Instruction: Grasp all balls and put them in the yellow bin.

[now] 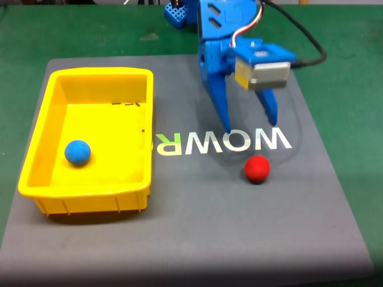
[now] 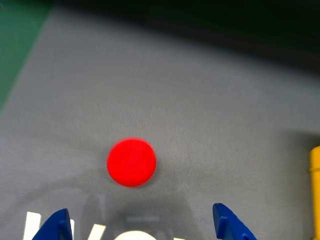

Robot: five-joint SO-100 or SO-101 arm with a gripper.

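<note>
Bin, yellow: the yellow bin (image 1: 96, 81) lies well to the left of the jaws in the fixed view, its long axis running from the near edge of the mat toward the far edge, open side up, narrowing slightly toward the far end. A sliver of its rim (image 2: 315, 172) shows at the right edge of the wrist view.

Ball, blue: the blue ball (image 1: 78, 152) rests on the bin floor, toward the near left part. Round, no axis to report.

Ball, red: the red ball (image 1: 257, 169) sits on the mat just in front of the jaws, nearer the camera in the fixed view and roughly below the gap between them. In the wrist view the red ball (image 2: 131, 162) lies ahead of the two blue fingertips (image 2: 57, 225), apart from both.

Gripper, blue: the gripper (image 1: 252, 127) points downward over the white lettering (image 1: 224, 142), jaws spread wide apart, holding nothing.

Surface: a grey mat (image 1: 197, 239) with printed white letters, laid on a green surface (image 1: 353, 36). A black cable (image 1: 305, 36) trails from the arm across the green area.
</note>
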